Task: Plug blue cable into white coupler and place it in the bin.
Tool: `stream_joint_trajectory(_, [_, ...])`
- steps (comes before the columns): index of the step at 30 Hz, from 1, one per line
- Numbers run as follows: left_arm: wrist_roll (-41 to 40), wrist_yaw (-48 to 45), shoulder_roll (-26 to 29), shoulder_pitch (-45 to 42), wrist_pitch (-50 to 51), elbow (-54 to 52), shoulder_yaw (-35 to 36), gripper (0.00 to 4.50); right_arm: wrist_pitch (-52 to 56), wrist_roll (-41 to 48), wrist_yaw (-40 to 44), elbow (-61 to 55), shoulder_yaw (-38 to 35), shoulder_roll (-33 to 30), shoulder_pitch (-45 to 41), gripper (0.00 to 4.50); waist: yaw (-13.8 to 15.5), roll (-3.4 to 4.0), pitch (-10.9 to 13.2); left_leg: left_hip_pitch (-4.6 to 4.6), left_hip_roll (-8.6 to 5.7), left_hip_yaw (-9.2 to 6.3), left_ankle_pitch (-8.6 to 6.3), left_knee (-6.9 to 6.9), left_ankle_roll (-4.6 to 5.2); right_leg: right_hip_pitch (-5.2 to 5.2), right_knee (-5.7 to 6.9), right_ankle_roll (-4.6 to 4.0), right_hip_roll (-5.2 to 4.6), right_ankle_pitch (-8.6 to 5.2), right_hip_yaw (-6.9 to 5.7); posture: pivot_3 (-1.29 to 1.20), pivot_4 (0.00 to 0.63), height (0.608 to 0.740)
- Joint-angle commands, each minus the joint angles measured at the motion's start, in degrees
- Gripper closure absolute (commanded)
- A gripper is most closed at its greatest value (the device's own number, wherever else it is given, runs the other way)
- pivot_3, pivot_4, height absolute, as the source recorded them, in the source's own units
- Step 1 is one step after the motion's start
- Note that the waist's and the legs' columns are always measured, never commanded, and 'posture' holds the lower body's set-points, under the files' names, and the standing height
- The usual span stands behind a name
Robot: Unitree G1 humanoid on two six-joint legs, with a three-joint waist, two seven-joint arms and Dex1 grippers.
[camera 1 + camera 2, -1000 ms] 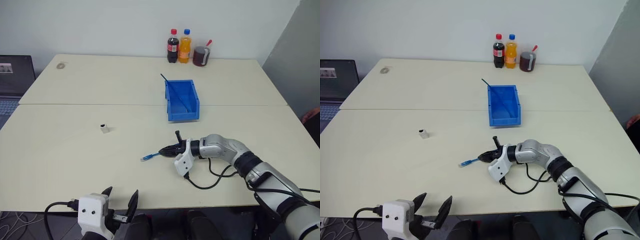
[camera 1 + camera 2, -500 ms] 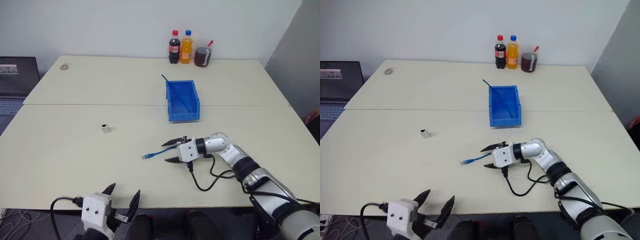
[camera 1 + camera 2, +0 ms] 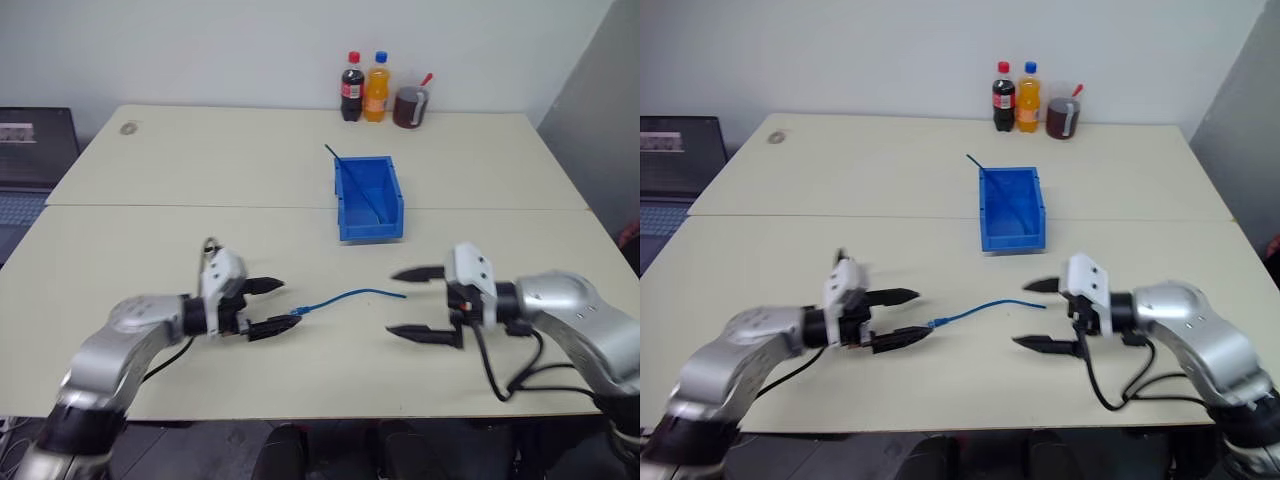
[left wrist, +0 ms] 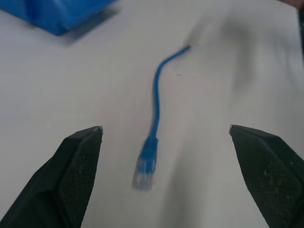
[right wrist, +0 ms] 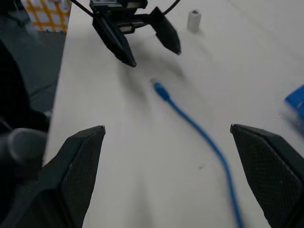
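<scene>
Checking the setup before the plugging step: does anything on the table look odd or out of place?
Nothing spilled or damaged. One oddity: a thin dark stick pokes out of the bin over its far rim. The blue cable lies loose on the table.

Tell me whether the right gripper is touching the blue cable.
Apart. The right wrist view shows the blue cable lying on the table between the wide-open fingers of the right gripper, with bare table either side.
</scene>
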Motion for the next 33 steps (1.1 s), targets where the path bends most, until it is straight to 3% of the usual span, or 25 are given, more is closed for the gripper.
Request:
stream_joint_trajectory(1, [4.91, -7.94, 0.67, -4.22, -5.63, 6.75, -5.52, 0.0, 6.02, 4.35, -6.18, -6.11, -4.4, 0.86, 0.28, 0.02, -0.42, 0.0, 0.0, 0.04, -0.02, 0.01, 0.0, -0.01, 0.0, -0.02, 0.01, 0.0, 0.08, 0.0, 0.1, 0.0, 0.15, 0.74])
stream_joint_trajectory(7, [12.19, -12.63, 0.1, -7.41, -13.98, 15.79, -10.54, 0.0, 9.88, 5.24, -13.7, -10.1, -7.63, 2.74, 2.65, 0.02, -0.13, -0.01, -0.01, 0.02, 0.08, 0.02, 0.0, -0.01, 0.0, -0.03, 0.02, 0.19, 0.36, -0.12, 0.2, 0.0, 0.15, 0.74])
stream_joint_trajectory(14, [14.73, -14.29, 1.82, -6.98, -16.62, 18.22, -9.76, 0.0, 12.08, 6.78, -17.4, -13.3, -10.36, 2.98, 5.69, 0.02, -0.08, 0.0, -0.01, 0.07, 0.12, 0.04, 0.0, 0.0, 0.0, -0.03, 0.03, 0.2, 0.33, -0.11, 0.35, 0.0, 0.15, 0.74])
stream_joint_trajectory(17, [15.44, -13.78, 1.62, -7.22, -16.95, 19.97, -9.86, 0.5, 11.87, 6.52, -18.31, -13.8, -10.05, 3.09, 6.2, 0.0, -0.1, -0.01, -0.03, 0.08, 0.11, 0.04, 0.0, 0.01, 0.01, -0.02, 0.04, 0.21, 0.34, -0.11, 0.36, 0.0, 0.15, 0.74])
stream_joint_trajectory(33, [15.88, -13.65, 2.21, -4.76, -15.95, 19.18, -9.3, 4.2, 6.95, 3.24, -15.39, -9.48, -7.77, 3.42, 6.64, 0.0, -0.83, 0.01, -0.05, 0.13, 0.14, 0.04, 0.0, 0.01, 0.01, -0.01, 0.06, 0.21, 0.43, -0.12, 0.39, 0.0, 0.15, 0.74])
